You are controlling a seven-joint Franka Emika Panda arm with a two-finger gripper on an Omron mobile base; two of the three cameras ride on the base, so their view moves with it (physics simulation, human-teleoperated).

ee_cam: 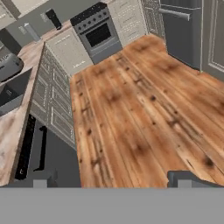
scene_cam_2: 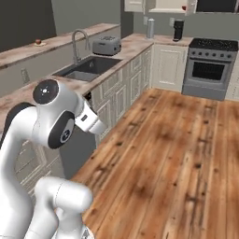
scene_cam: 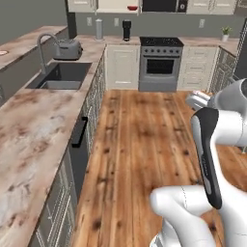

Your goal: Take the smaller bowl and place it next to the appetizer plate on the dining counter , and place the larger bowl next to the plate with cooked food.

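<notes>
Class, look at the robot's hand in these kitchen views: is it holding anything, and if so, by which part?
Nothing is held. The hand is open, its fingertips apart over bare wooden floor.

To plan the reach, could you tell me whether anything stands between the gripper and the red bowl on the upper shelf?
Yes: the back counter and its base cabinets, beyond the bare wooden floor, separate the open gripper from the red bowl.

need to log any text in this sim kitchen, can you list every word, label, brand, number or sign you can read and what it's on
None: no readable word, label, brand, number or sign in any view.
The oven has a dark control strip with no legible markings.
The toaster and the dark appliance on the back counter carry no visible brand.
The wall outlets are plain.
</notes>
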